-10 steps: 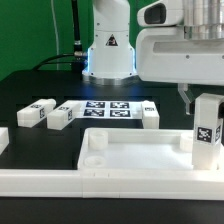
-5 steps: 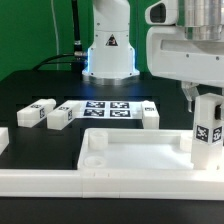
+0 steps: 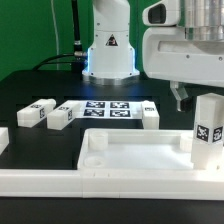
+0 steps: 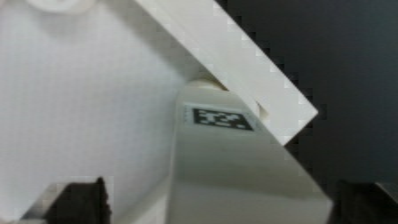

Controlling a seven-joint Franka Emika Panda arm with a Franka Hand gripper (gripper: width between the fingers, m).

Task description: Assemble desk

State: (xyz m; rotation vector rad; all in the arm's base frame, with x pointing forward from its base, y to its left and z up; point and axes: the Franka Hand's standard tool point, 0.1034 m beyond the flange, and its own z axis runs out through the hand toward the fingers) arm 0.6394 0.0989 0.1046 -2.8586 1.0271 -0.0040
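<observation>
I have just let go. A moment ago my jaws were pinched narrow on the upright leg (image 3: 207, 130); now they stand wide, and in the wrist view my fingers (image 4: 79, 198) sit clear of the leg's sides with a gap at each flank, holding nothing. The leg has not moved with the release: it stands on its own, tagged face outward, in the near corner of the tabletop (image 3: 130, 152) on the exterior view's right, its foot inside the tabletop's rim. I take this to mean this leg is still being screwed in and my work on it is not done, though I cannot tell how firmly its foot has taken hold in the corner. The tabletop itself lies flat on the black surface (image 3: 25, 92). Beyond the tabletop's far rim the loose legs (image 3: 59, 117) lie on their sides, close to the marker board (image 3: 105, 108), so much of the desk is yet to be built. My next move, I judge, is to close my jaws on the standing leg again.
</observation>
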